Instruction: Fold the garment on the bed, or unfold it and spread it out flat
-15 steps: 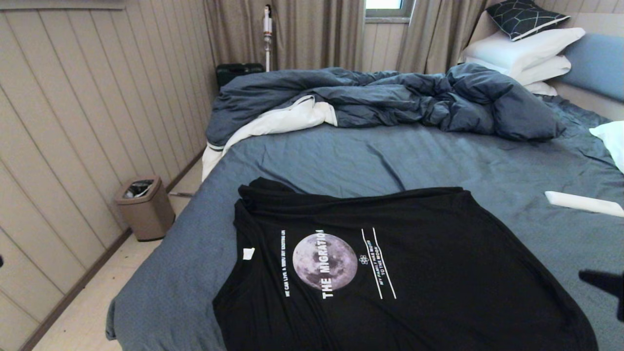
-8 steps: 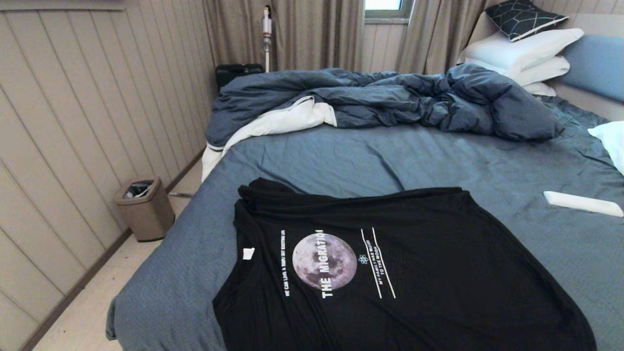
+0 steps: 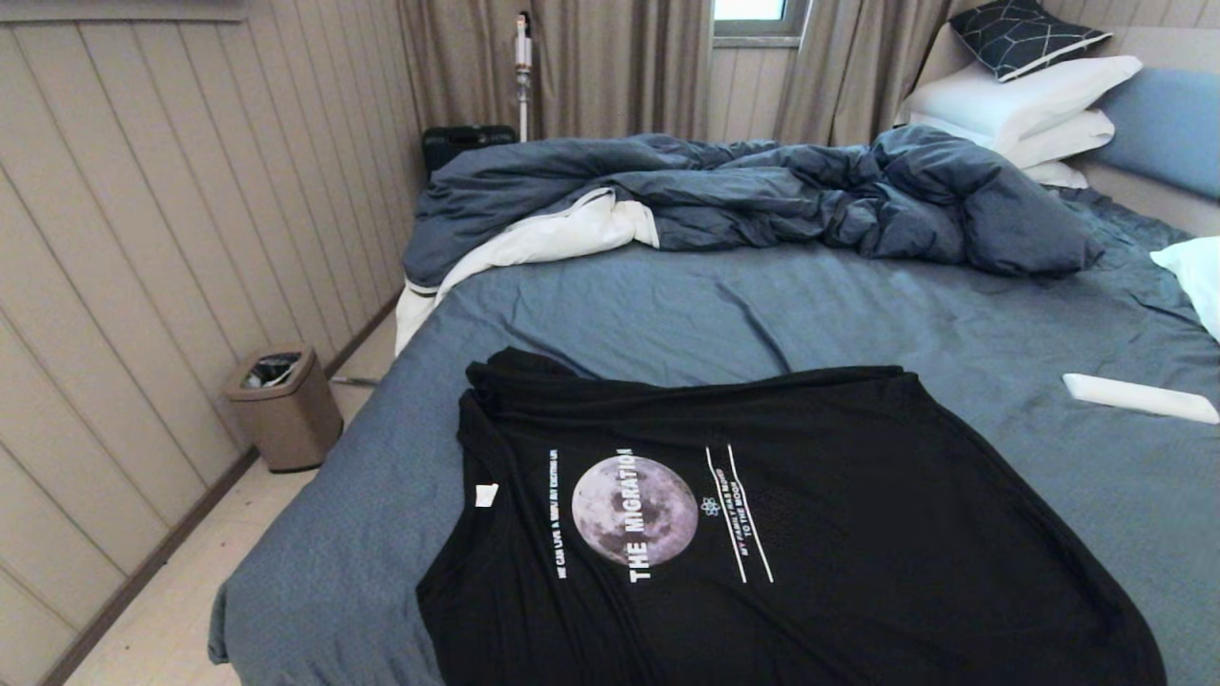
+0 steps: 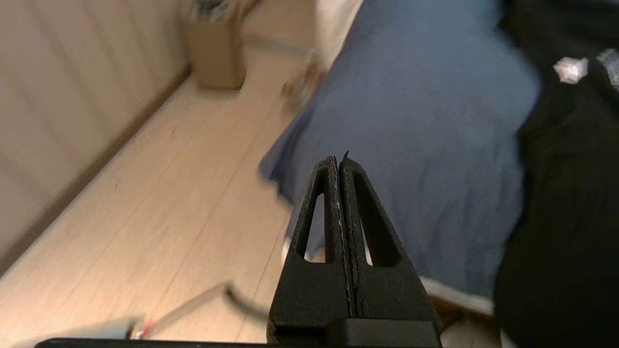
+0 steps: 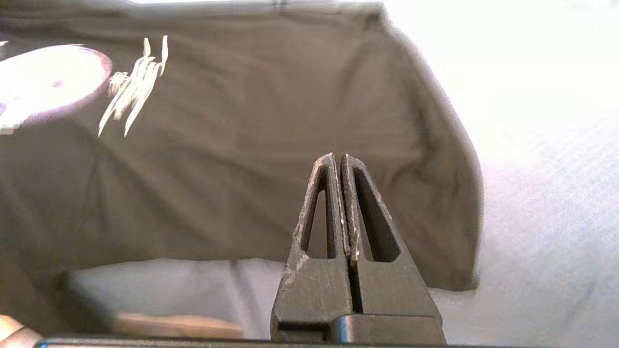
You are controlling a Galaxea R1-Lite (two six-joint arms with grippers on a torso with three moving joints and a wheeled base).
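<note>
The garment [image 3: 839, 553], a black T-shirt with a grey moon print and white lettering, lies spread on the near part of the bed [image 3: 858, 305], its white neck tag toward the left edge. Neither arm shows in the head view. In the left wrist view my left gripper [image 4: 339, 159] is shut and empty, hanging off the bed's near left corner, with the garment [image 4: 570, 203] off to one side. Seen from the right wrist, my right gripper [image 5: 338, 158] is shut and empty, held above the garment [image 5: 242, 159] near its hem.
A rumpled dark blue duvet [image 3: 743, 191] with white lining fills the far half of the bed. White pillows [image 3: 1029, 105] lean at the headboard. A flat white object [image 3: 1139, 397] lies on the sheet at right. A tan bin [image 3: 283, 405] stands on the floor by the wall.
A dark gripper tip at the right edge of the head view one second ago has left the picture. The garment has not moved.
</note>
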